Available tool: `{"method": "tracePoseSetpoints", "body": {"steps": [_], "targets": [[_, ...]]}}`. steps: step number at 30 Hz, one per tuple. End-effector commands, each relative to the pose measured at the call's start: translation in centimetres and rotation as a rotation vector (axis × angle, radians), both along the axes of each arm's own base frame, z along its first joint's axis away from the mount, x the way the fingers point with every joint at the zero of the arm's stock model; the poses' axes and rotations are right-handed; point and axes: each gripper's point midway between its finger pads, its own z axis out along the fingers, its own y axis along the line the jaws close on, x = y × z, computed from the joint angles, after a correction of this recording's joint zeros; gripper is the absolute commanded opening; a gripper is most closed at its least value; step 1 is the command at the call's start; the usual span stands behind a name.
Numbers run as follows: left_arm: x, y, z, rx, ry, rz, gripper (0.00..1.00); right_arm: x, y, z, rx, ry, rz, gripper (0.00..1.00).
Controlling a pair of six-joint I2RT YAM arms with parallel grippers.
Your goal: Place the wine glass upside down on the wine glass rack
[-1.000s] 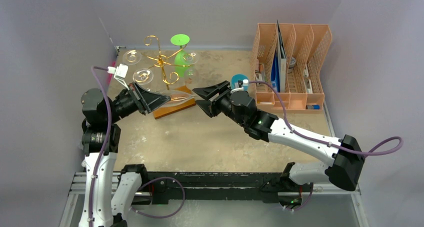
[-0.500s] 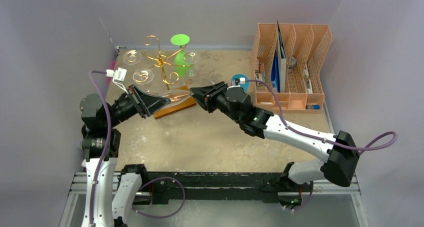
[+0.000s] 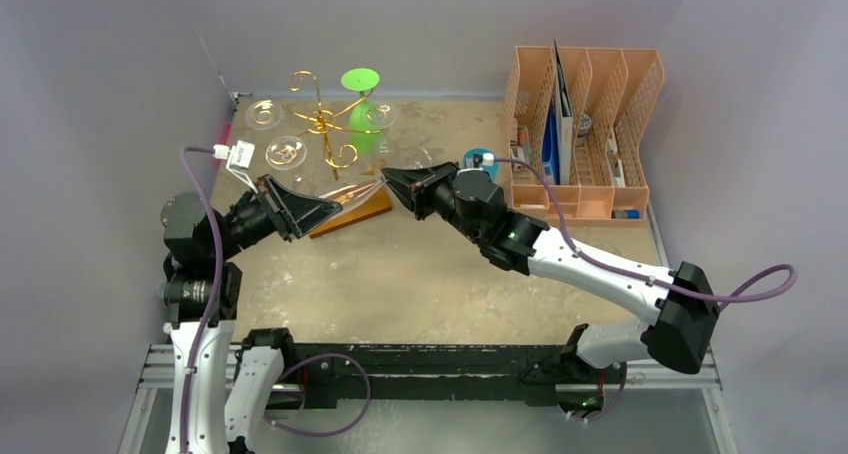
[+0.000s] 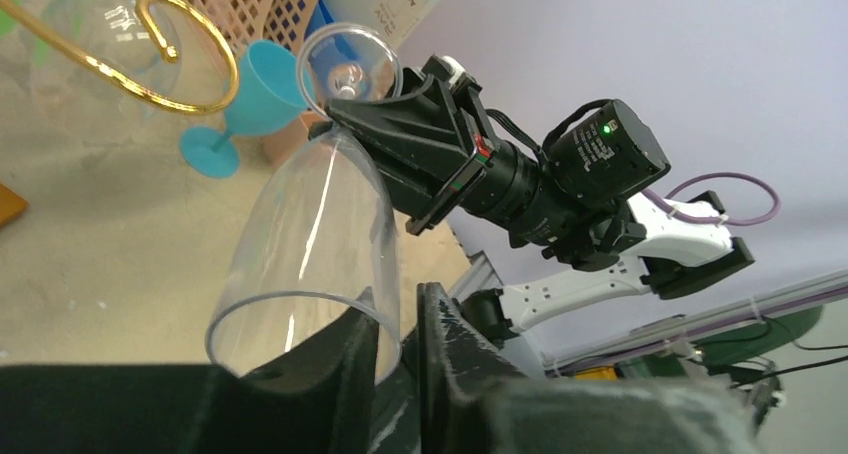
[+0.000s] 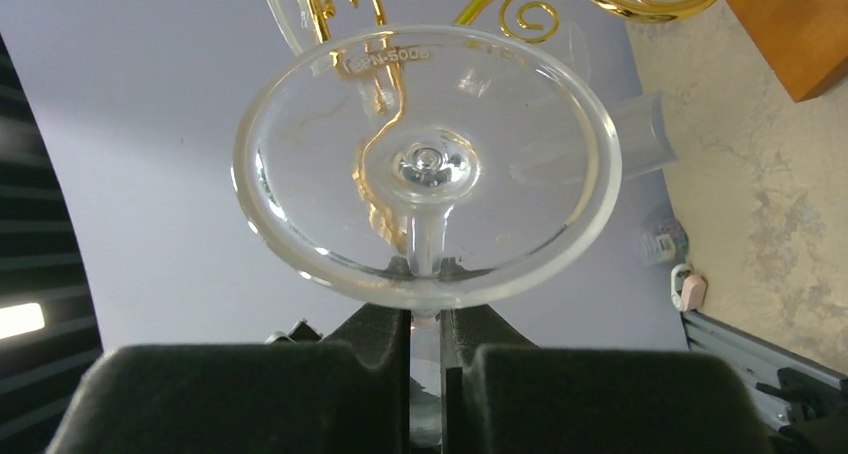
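Currently mid-handover: the clear stemmed wine glass (image 3: 352, 190) lies sideways in mid-air, just in front of the gold wire wine glass rack (image 3: 322, 126). The left hand (image 4: 400, 319) pinches the bowl rim and the right hand (image 5: 425, 319) clamps the stem. Next, probably: left lets go, right inverts and hooks it.

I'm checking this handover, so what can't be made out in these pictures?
Top view: the glass is nearly lost, clear against the base of the rack.
Left wrist: the right pincer hides the stem; the edge cuts off the rack beyond one curl.
Right wrist: its own pads cover the lower stem.
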Motion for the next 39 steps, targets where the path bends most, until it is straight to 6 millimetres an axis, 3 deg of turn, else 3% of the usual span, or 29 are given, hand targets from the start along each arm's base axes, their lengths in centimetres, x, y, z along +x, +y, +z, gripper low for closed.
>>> {"method": "tracePoseSetpoints", "body": {"steps": [1,5,13,17,22,26,33,39], "targets": [[-0.8,0.0,0.3,0.007,0.019,0.007,0.26,0.6,-0.7,2.2,-0.007,-0.064,-0.047,0.00],[-1.0,0.3,0.1,0.030,0.044,0.046,0.42,0.6,-2.5,1.5,-0.073,-0.099,-0.077,0.00],[-3.2,1.8,-1.8,0.227,0.049,0.112,0.51,-0.1,-8.6,0.2,-0.355,-0.301,-0.149,0.00],[-3.3,2.5,-0.6,0.292,-0.019,0.151,0.53,-1.1,-11.3,0.5,-0.579,-0.468,-0.130,0.00],[-3.0,2.1,1.8,0.294,-0.124,0.120,0.54,-2.5,-12.8,1.8,-0.840,-0.740,-0.036,0.00],[-2.3,2.1,3.5,0.280,-0.168,0.131,0.55,-3.7,-12.4,2.6,-0.965,-0.979,0.068,0.00],[-1.0,1.2,5.1,0.179,-0.181,0.088,0.59,-7.4,-8.8,4.6,-0.974,-1.439,0.327,0.00],[-0.9,0.2,5.4,0.106,-0.119,0.008,0.63,-9.2,-6.8,4.5,-0.924,-1.618,0.452,0.00]]}}
